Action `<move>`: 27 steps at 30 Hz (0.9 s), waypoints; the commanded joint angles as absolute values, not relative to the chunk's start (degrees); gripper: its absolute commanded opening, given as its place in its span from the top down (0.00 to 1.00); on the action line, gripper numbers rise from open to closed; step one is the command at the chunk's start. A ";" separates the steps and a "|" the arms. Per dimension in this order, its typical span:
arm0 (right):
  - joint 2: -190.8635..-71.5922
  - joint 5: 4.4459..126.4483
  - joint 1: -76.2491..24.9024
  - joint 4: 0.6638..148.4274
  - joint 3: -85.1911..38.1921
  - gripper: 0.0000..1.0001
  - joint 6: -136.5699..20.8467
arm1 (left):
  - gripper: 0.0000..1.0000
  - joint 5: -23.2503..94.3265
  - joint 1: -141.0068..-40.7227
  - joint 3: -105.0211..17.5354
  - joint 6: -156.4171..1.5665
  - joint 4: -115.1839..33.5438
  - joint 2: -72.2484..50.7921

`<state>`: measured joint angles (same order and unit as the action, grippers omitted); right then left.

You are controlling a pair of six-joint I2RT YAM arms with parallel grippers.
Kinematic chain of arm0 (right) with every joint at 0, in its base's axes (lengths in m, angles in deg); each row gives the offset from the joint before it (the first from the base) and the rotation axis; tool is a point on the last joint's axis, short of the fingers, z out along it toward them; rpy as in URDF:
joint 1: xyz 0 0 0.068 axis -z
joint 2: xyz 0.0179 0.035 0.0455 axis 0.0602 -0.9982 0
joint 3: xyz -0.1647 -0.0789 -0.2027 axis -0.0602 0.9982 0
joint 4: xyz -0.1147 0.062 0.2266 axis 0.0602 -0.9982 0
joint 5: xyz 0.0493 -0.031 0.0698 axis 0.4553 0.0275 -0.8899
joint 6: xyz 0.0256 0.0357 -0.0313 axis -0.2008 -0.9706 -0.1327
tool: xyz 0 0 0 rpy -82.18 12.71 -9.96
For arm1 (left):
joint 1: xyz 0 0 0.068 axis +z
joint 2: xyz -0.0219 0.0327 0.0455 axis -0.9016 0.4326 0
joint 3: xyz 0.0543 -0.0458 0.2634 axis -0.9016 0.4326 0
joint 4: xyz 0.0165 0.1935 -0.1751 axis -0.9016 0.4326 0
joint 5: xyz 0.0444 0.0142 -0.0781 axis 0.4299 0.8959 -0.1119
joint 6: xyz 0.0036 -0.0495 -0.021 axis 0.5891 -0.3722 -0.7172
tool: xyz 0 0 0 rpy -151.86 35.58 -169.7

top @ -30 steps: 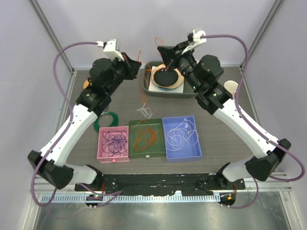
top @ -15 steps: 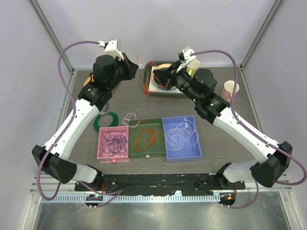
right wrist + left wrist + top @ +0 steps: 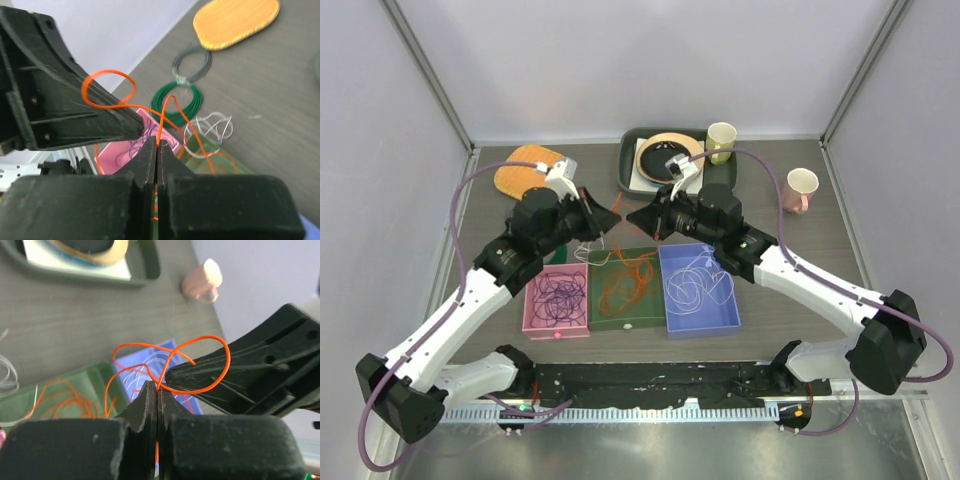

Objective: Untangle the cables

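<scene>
Cables (image 3: 558, 290) largely sorted by colour: dark purple in the pink tray (image 3: 557, 328), white in the blue tray (image 3: 705, 328), orange heaped in the green tray (image 3: 625, 325) between them; one white strand (image 3: 207, 120) loose on the desk (image 3: 790, 290) beside the trays. Left gripper (image 3: 608, 216) and right gripper (image 3: 638, 218) almost tip to tip above the far edge of the green tray; jaws of each pressed flat together on what looks like the same orange cable (image 3: 210, 336), plain from both wrist views. Short span between the two pinch points, a crossed loop standing up beside the tips, the tail dropping toward the green tray. Long axis of the held span roughly left to right, both arms equally near; probably a matter of drawing apart sideways along that line to open the loop; some risk of cinching the crossing into a knot instead.
</scene>
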<state>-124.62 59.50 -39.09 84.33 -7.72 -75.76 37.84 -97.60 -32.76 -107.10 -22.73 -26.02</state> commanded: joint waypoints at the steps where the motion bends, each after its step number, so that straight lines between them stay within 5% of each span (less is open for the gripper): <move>1: -123.97 60.07 -41.45 87.27 -4.30 0.99 -78.73 | 1.00 37.65 -98.90 -25.99 -112.16 -24.38 -26.81; 17: -136.45 82.58 -51.39 73.91 -0.08 0.98 -76.09 | 1.00 45.38 -107.08 -16.13 -111.02 -17.45 -21.01; 23: -136.28 84.42 -52.00 71.63 -0.77 0.85 -75.75 | 0.99 51.61 -108.84 -18.85 -110.06 -10.25 -17.06; 27: -134.35 86.01 -52.44 70.48 -1.74 0.68 -75.04 | 0.89 54.87 -109.63 -20.18 -108.74 -6.90 -16.26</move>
<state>-137.15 82.58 -51.88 70.93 0.69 -75.63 49.56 -108.81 -16.83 -110.69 -11.14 -16.36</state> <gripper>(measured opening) 0.259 0.059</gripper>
